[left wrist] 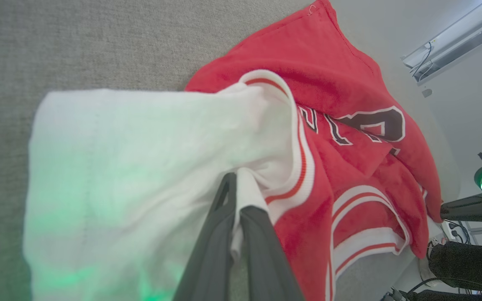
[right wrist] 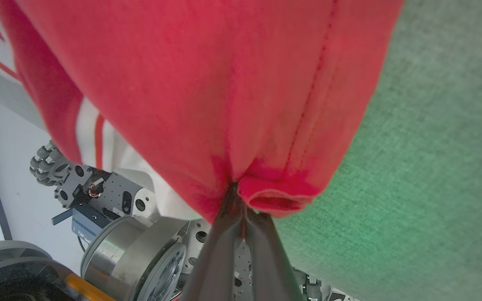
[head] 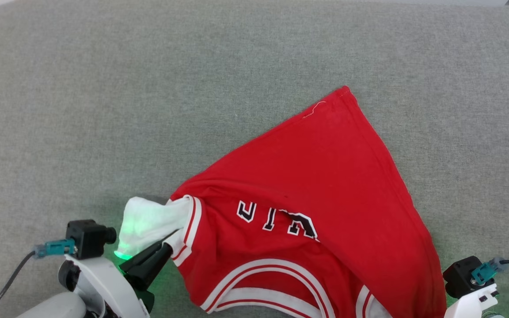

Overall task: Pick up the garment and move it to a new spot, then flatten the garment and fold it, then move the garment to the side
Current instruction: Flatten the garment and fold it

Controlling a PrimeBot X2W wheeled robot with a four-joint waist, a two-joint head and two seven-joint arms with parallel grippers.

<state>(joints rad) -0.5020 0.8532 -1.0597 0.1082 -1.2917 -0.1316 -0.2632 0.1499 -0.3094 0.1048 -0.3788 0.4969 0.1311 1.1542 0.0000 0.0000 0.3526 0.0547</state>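
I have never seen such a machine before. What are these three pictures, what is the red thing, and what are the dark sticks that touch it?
This is a robot with two arms. One picture looks down from its head; the other two come from cameras on its wrists, looking along each gripper's dark fingers. The red thing is a jersey with white sleeves and black letters, lying partly on a grey padded surface. The left gripper has its jaws shut on the white sleeve. The right gripper has its jaws shut on a red edge of the jersey. So both arms hold the same jersey.
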